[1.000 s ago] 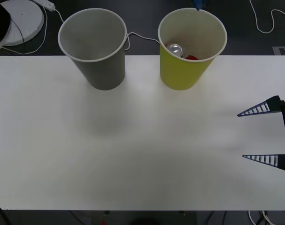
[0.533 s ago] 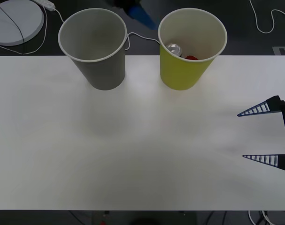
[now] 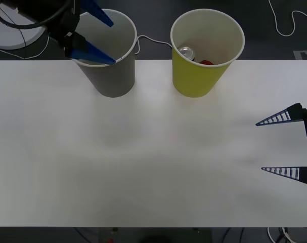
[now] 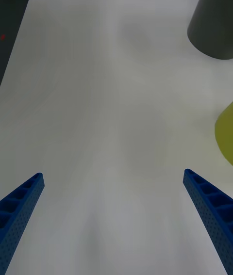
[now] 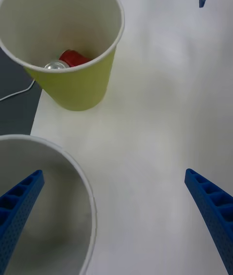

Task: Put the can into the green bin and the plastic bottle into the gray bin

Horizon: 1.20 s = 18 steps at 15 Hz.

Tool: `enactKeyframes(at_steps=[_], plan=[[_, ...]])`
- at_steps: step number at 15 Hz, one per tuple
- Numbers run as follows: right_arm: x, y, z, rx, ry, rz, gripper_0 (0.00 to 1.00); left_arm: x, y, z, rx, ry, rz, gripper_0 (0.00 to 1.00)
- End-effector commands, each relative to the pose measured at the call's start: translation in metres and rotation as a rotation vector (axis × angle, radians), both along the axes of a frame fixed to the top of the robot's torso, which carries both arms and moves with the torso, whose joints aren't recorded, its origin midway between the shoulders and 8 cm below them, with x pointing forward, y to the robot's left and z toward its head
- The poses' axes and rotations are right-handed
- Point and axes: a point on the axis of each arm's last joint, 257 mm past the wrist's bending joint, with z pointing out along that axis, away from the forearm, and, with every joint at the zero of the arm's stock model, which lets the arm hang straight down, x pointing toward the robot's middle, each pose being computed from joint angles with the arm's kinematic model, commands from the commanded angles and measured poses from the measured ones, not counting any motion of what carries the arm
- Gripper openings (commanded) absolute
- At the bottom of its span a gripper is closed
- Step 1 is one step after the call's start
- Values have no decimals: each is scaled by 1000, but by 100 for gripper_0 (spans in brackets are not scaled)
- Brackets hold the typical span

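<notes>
Two items are already placed — two cans lie inside the green bin (image 3: 204, 76). No plastic bottle can be seen. The left gripper (image 3: 98, 36), fingers spread and empty, hovers over the gray bin (image 3: 110, 76); the right gripper (image 3: 280, 146) waits spread at the table (image 3: 143, 167) edge — next I would check the gray bin.

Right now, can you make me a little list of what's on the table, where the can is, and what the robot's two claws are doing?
table: white table, two big cups standing on its far side
green bin: yellow-green cup, upright, right of the gray one
can: red can and a second can lying inside the green bin
gray bin: gray cup, upright; it looks empty
left gripper: open, over the gray bin's left rim, holding nothing
right gripper: open, at the table's right edge, holding nothing
</notes>
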Motion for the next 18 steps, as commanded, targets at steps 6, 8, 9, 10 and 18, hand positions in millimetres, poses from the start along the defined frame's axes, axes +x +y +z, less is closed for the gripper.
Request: enactKeyframes(at_steps=[6, 8, 9, 10, 18], plan=[[0, 0, 0, 0, 0, 0, 100, -31, 84, -58, -10, -99, -32, 100], [0, 0, 0, 0, 0, 0, 100, -42, 99, -71, -9, -116, -38, 100], [0, 0, 0, 0, 0, 0, 100, -49, 106, -79, -11, -120, -44, 100], [0, 0, 0, 0, 0, 0, 100, -54, 113, -86, -13, -123, -50, 100], [0, 0, 0, 0, 0, 0, 100, -88, 149, -133, 13, -135, -118, 100]])
